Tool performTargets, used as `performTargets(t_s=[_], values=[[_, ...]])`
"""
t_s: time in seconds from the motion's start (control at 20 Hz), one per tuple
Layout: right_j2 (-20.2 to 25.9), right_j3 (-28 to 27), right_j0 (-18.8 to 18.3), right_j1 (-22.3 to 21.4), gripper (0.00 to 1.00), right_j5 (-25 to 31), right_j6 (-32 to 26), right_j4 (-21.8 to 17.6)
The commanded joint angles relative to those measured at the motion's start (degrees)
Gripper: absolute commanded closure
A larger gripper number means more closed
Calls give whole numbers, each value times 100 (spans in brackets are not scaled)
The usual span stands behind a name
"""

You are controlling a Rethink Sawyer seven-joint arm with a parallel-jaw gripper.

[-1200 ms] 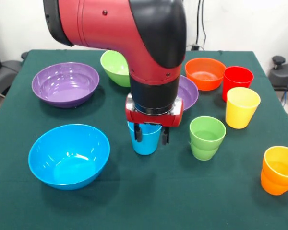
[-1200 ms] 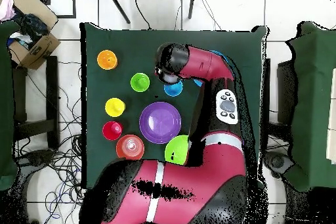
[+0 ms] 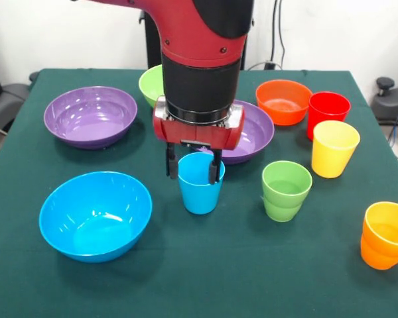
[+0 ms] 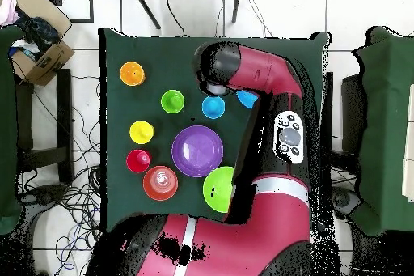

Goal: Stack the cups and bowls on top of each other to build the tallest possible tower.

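While the red and black arm comes down from the top of the front view, its gripper [image 3: 194,167] stands over the small glossy blue plastic cup [image 3: 200,183] in the middle of the frame. One black finger is outside the cup's left wall and the other only overlaps its right rim in the view; the open fingers are still above the cup, not around it. Just behind the cup, partly hidden by the gripper, sits a wide shallow purple plastic bowl [image 3: 255,136]. A second purple bowl [image 3: 89,116] is at the upper left, a deep blue bowl [image 3: 95,215] at the lower left, and a light green bowl [image 3: 150,83] shows behind the arm. At the upper right are a smaller orange bowl [image 3: 283,101] and a red cup [image 3: 328,109]; a yellow cup [image 3: 334,147], a green cup [image 3: 286,190] and an orange cup [image 3: 386,234] stand on the right side.

From overhead, the arm covers much of the green table [image 4: 113,87], and the blue cup [image 4: 213,108] appears just above the purple bowl [image 4: 197,150] in the centre.

No tower exists yet, all pieces stand apart. I judge the step in hand is grasping the blue cup. The next move calls for lowering the open fingers around the cup, a firm closing, a straight lift, and carrying it to a bowl chosen as base.
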Motion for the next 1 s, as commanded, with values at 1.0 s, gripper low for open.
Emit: performTargets(t_s=[1.0], values=[[322, 1824, -125, -416, 0, -662, 618, -58]])
